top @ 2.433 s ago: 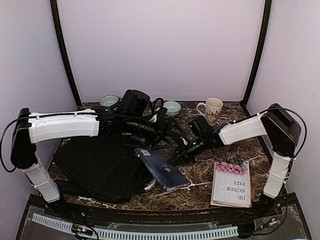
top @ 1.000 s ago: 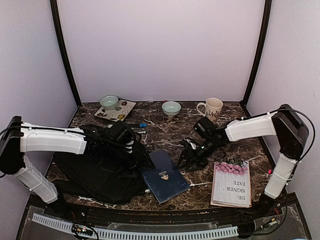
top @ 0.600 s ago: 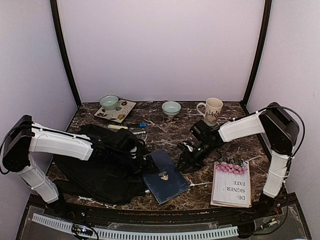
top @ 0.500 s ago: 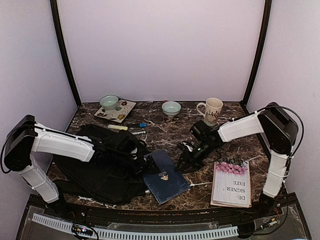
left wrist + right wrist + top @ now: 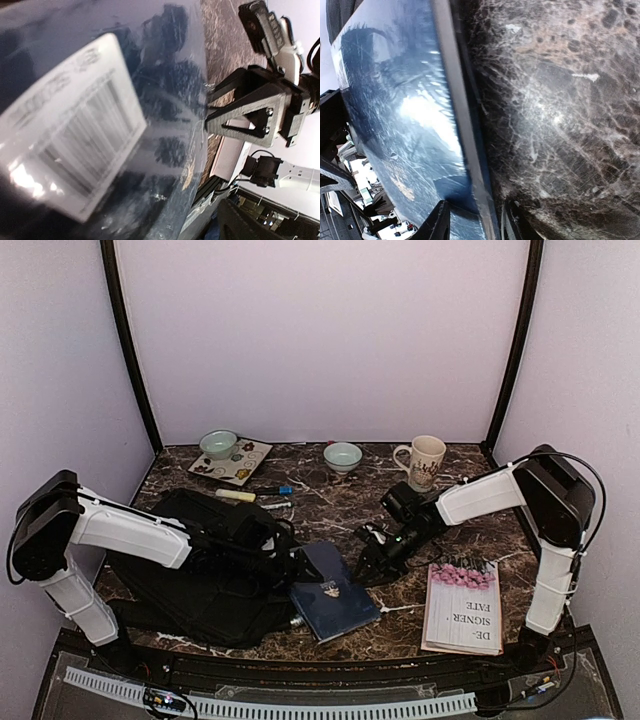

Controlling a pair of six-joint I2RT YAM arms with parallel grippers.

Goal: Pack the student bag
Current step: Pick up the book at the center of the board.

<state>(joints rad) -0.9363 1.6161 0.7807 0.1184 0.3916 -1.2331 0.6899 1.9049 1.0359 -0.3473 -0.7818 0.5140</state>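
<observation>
The large black soft fabric backpack (image 5: 190, 575) lies slumped flat on the left half of the dark marbled table (image 5: 330, 505), towards the near edge. Its mouth cannot be made out, so I cannot tell whether it is open. Just beside its right edge lies a thin dark blue glossy notebook (image 5: 338, 595), with an arm at either side of it.

The right gripper (image 5: 368, 562) is at the notebook's far right edge. Its wrist view shows the jaws partly open, one finger over the cover and the other on the table side. I cannot tell whether the pads actually press the edge. The left gripper (image 5: 297, 568) hangs over the notebook's left corner, next to the bag. Its jaws look spread wide, only one finger shows clearly past the edge, and nothing appears to be held.

The main risk, in my judgement, is the shiny cover. A pinch on so thin an edge could slide off, or the notebook could pivot and drop once lifted. The two grippers are close together and could knock each other. If the bag's mouth is slack, the notebook may catch on the fabric and push the bag left instead of going in.
</observation>
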